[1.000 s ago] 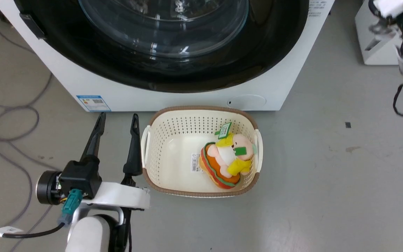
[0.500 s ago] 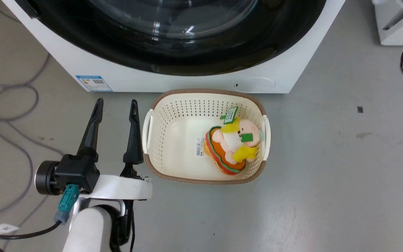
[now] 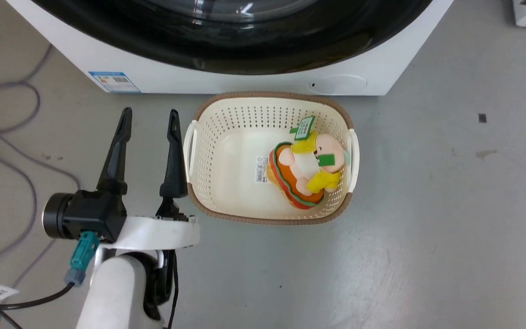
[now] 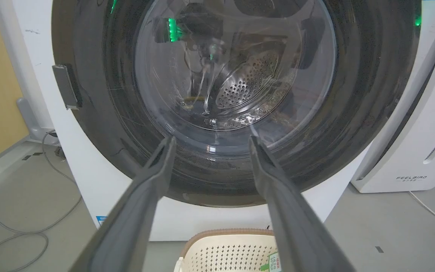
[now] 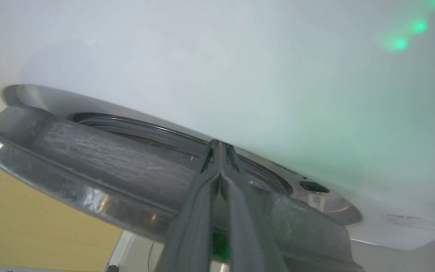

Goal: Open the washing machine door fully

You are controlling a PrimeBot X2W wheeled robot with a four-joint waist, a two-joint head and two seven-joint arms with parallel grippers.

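Observation:
The washing machine door [image 4: 217, 94] is a wide glossy black ring around a clear glass bowl, straight ahead in the left wrist view. Its lower arc [image 3: 244, 50] runs along the top of the head view. My left gripper [image 3: 150, 114] is open and holds nothing, well above the floor short of the machine and left of the basket; its fingers [image 4: 153, 181] frame the glass. My right gripper [image 5: 219, 145] is shut, its tips in the gap between the door's grey inner rim [image 5: 108, 151] and the machine's white front [image 5: 240, 68]. The door stands slightly ajar there.
A cream perforated basket [image 3: 226, 114] with a brown rim sits on the grey floor against the machine, holding a plush toy [image 3: 306, 167]. Grey cables [image 3: 2, 132] loop on the floor at the left. A white FEELBIRD appliance [image 4: 421, 151] stands right of the machine.
The head camera has moved, so machine and basket sit higher in the picture. The right arm, at the upper right before, has left the head view. The left gripper stays open.

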